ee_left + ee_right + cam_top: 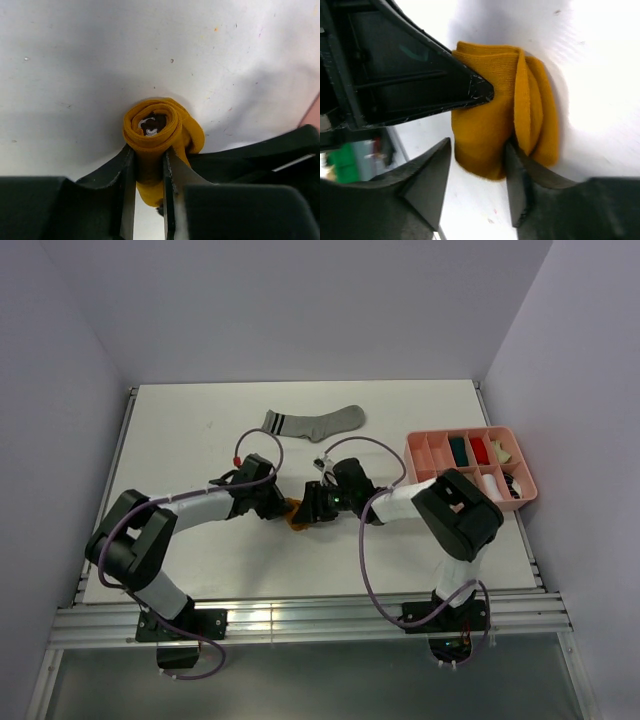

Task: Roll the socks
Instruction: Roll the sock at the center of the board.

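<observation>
The mustard-orange sock (297, 513) is rolled into a coil and sits mid-table between both grippers. My left gripper (148, 157) is shut on the roll (160, 131), pinching its near side. My right gripper (477, 150) is open around the roll's end (492, 132). Its right finger (520, 175) is tucked under the outer flap, and its left finger (432, 170) is just beside the fabric. The grey sock (315, 423) with dark cuff stripes lies flat at the back of the table. A dark teal roll (458, 448) lies in the tray.
A pink compartment tray (520, 455) stands at the right edge and holds red, white and cream bundles. The left gripper's finger (420, 85) shows in the right wrist view, against the roll. White walls bound the table at the back and on both sides.
</observation>
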Tool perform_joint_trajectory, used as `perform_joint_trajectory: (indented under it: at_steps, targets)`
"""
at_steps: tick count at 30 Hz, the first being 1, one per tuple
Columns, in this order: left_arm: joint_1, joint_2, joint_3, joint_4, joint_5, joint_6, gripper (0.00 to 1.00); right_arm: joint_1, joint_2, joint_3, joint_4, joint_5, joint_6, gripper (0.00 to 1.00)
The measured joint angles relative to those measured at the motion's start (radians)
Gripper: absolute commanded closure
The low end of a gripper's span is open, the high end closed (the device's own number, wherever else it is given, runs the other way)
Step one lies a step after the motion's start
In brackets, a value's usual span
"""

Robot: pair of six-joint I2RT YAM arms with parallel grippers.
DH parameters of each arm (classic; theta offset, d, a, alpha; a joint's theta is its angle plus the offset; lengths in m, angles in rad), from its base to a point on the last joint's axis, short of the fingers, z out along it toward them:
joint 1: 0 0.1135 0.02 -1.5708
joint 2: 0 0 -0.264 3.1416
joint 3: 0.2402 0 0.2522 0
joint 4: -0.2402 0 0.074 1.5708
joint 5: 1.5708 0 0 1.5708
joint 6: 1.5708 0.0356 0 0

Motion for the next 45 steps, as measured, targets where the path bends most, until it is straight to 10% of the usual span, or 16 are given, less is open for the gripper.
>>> perform_joint_trajectory:
  at_steps: [15,34,36,41,45]
  targets:
    - [-0.08,0.127,0.286,-0.353,-0.126,0.129,0.83,0.222,-0.335,-0.031,-0.187,0.591,-0.266,0.38]
    - [-0.08,0.207,0.416,-0.494,-0.115,0.168,0.82,0.53,-0.088,-0.003,-0.121,1.112,-0.43,0.39]
    - [-0.08,0.207,0.416,-0.493,-0.116,0.168,0.82,0.538,-0.061,0.015,-0.121,1.152,-0.437,0.43]
    - [-0.072,0.207,0.416,-0.488,-0.121,0.172,0.73,0.542,-0.006,0.042,-0.119,1.229,-0.45,1.0]
    - [-0.068,0.207,0.416,-0.483,-0.121,0.176,0.66,0.546,-0.005,0.042,-0.113,1.23,-0.434,1.0]
